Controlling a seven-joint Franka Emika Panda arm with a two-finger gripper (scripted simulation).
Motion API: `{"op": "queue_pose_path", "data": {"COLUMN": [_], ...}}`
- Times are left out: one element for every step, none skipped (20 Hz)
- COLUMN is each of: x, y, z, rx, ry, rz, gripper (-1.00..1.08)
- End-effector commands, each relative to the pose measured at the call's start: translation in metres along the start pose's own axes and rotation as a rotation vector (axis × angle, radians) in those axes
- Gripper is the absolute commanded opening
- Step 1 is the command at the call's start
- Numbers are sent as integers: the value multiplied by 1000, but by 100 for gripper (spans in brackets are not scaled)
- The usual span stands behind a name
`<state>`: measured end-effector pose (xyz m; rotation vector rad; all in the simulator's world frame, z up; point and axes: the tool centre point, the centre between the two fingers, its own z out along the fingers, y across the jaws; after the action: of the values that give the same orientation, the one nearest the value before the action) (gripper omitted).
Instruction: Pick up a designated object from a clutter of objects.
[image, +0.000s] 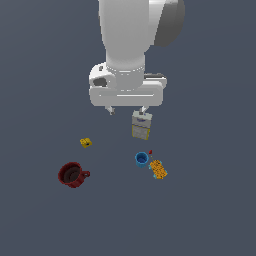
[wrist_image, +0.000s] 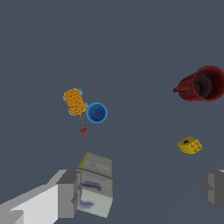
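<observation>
My gripper (image: 127, 109) hangs wide open beside the upright box (image: 141, 125), probably light, stiff cardboard, best pinched across its flat faces near the top.

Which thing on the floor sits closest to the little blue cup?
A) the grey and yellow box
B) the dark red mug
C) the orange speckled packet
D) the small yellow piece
C: the orange speckled packet lies right beside the blue cup, while the red mug, yellow piece and box sit farther off.
</observation>
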<state>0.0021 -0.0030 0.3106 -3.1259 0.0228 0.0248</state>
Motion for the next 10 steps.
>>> {"op": "queue_pose_path", "data": {"x": [0, 0, 0, 1, 1, 2, 2, 3, 3, 3], "y": [0, 0, -2, -5, -9, -14, -20, -25, -29, -32], "z": [0, 0, 0, -1, -2, -2, -3, -4, -5, -5], "rx": [0, 0, -1, -1, -2, -3, -4, -5, -5, -6], "ry": [0, 0, 2, 4, 7, 11, 15, 19, 22, 24], "rz": [0, -1, -3, -7, -13, -20, -28, -36, -42, -46], "gripper": [100, 100, 100, 100, 100, 100, 100, 100, 100, 100]}}
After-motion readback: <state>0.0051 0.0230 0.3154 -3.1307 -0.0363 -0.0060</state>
